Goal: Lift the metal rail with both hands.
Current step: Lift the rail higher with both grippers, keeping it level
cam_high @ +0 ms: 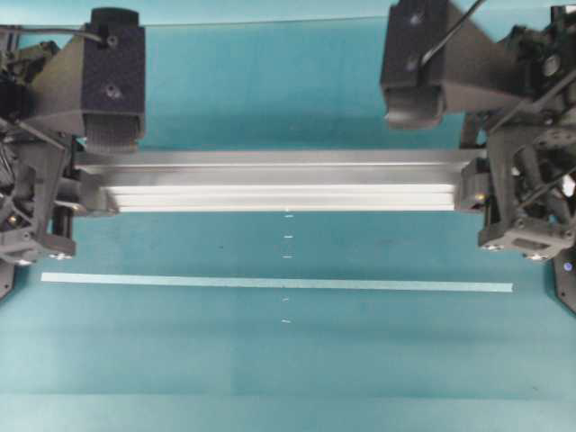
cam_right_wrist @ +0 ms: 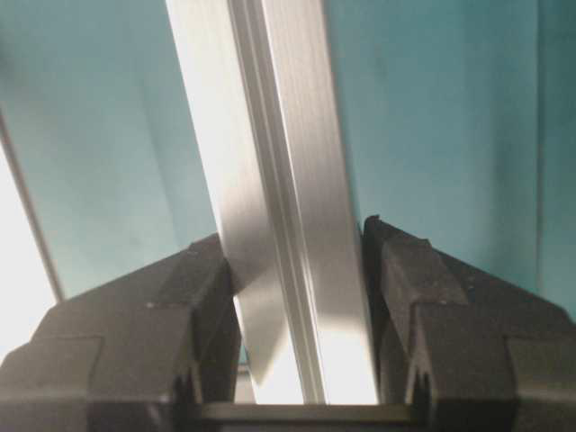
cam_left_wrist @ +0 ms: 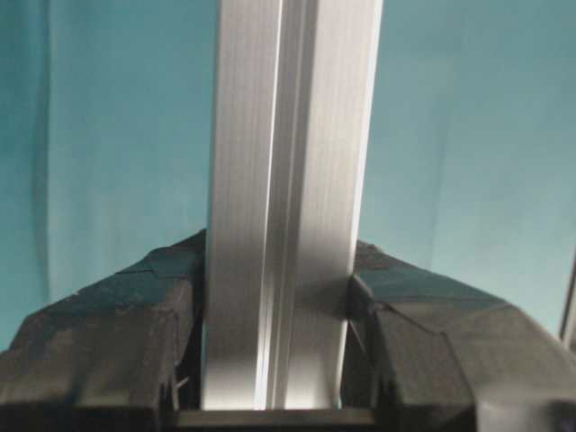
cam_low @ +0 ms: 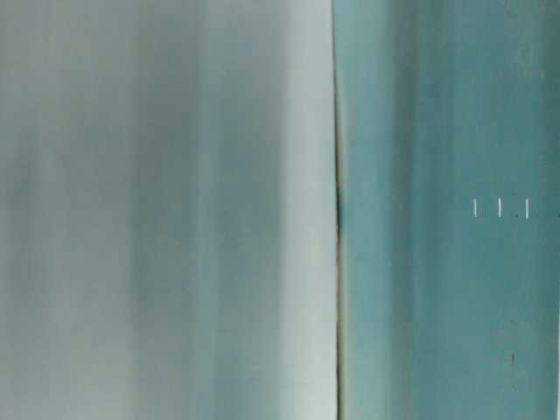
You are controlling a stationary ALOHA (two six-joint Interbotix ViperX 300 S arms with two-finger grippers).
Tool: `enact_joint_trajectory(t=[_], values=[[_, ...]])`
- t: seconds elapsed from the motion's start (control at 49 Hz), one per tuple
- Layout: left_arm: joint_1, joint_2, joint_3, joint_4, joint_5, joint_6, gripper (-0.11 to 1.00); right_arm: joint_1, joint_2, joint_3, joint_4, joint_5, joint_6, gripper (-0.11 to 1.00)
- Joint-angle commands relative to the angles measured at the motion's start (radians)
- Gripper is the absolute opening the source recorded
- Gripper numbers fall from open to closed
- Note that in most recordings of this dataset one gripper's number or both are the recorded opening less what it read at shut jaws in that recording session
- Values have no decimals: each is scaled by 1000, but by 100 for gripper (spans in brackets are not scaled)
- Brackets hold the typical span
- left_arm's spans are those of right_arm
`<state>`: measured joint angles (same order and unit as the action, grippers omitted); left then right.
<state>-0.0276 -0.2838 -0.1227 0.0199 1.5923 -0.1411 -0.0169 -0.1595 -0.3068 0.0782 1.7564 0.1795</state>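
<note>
**Rail gripped at both ends, off the table**

Left gripper (cam_left_wrist: 274, 360): black fingers (cam_left_wrist: 108, 351) clamped on either side of the rail (cam_left_wrist: 288, 180), pads touching its flanks. Rail end sits deep between them and runs straight away from the wrist camera, groove down the middle.

Right gripper (cam_right_wrist: 301, 360): same hold. Fingers (cam_right_wrist: 450, 333) pressed against both flanks of the rail (cam_right_wrist: 270, 180), which leans slightly to the left in that view.

Overhead: rail (cam_high: 283, 184) lies level across the middle, spanning from left gripper (cam_high: 90, 193) to right gripper (cam_high: 472, 189). Its grooved face catches bright light. Wrist cameras loom large and dark at both upper corners.

Below the rail, well apart from it, a thin pale tape strip (cam_high: 270, 283) lies flat on the teal table (cam_high: 288, 378), parallel to the rail. Small white tick marks (cam_high: 287, 236) run in a column across the strip's middle.

Table-level view: blurred; the pale rail close up beside the teal table, three small white tick marks at right.
</note>
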Motion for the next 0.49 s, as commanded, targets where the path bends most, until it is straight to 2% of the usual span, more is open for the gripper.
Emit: enact_joint_trajectory(t=[0.0,0.163,0.47], values=[[8,21,-66,3,37,-28,31,-14,0,-40,-11,-9,67,38],[21,35,-114,2,35,-28,31,-18,0,-38,-11,-9,69,37],[23,35,-115,3,35,-28,31,-18,12,-20,-15,-9,67,38]])
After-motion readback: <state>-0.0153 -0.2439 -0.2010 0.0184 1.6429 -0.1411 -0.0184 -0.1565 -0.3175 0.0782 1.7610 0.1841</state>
